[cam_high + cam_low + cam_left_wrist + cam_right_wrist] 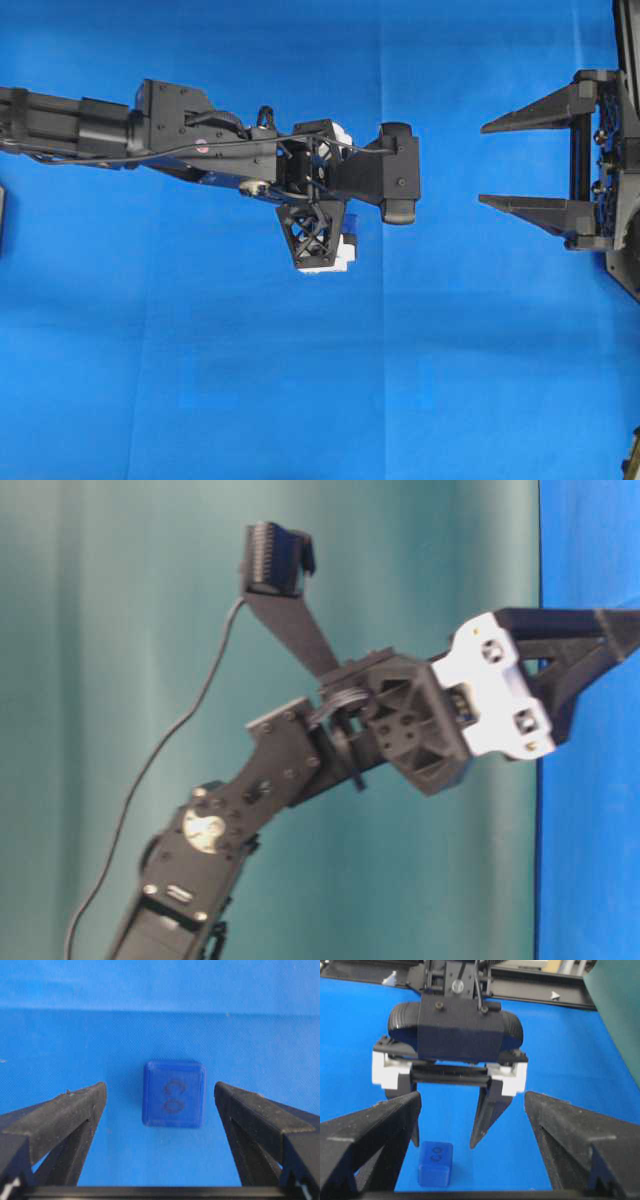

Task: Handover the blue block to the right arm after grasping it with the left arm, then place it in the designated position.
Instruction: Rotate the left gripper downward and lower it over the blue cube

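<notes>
Left wrist view gives me the clearest read: the blue block point(174, 1094) sits flat on the blue cloth point(160, 1030), framed between my left gripper's point(160, 1105) two black fingers point(65, 1115), with cloth showing on both sides of it. Those fingers stand wide apart and touch nothing; a faint dark mark shows on the cube's upper face.

From the right wrist camera I see the same block point(435, 1163) on the cloth, below the left gripper point(447, 1142), whose white brackets point(387, 1070) and pointed tips hang above it, tips down.

Overhead, the left arm point(180, 135) reaches in from the left and partly hides the cube from that camera. The right arm's gripper point(490, 165) rests at the right edge, well apart from the left one, its all-black fingers spread wide and holding nothing.
</notes>
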You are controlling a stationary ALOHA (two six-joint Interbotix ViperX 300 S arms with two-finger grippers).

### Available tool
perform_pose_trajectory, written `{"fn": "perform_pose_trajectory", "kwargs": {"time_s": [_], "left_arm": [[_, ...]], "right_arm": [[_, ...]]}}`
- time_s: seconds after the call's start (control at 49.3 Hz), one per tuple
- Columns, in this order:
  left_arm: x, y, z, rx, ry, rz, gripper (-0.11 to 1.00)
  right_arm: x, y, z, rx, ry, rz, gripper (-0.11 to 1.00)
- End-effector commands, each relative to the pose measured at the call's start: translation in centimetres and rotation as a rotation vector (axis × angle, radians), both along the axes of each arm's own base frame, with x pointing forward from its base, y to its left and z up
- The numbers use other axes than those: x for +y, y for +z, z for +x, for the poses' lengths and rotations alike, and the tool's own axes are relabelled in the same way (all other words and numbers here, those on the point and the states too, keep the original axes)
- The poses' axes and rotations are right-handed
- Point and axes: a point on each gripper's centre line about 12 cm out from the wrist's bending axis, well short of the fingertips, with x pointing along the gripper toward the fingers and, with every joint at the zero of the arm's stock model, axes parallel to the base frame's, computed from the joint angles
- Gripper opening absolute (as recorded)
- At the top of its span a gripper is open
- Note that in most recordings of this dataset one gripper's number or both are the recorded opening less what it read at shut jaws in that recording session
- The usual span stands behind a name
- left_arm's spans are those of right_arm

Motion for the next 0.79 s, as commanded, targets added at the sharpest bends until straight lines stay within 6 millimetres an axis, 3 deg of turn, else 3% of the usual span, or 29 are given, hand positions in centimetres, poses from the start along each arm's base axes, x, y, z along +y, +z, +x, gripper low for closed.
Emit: {"fn": "perform_pose_trajectory", "kwargs": {"time_s": [0.0, 0.324, 0.77], "left_arm": [[0.0, 0.6, 0.3, -0.052, -0.001, 0.003, 0.9], [0.4, -3.2, 0.1, -0.008, 0.01, -0.001, 0.9], [0.5, -4.2, 0.0, -0.008, 0.009, 0.001, 0.9]], "right_arm": [[-0.1, 0.5, 0.2, -0.009, -0.004, 0.001, 0.93], [-0.1, 0.3, 0.2, 0.001, -0.004, 0.002, 0.93], [-0.1, 0.3, 0.2, 0.003, -0.005, 0.002, 0.93]]}}
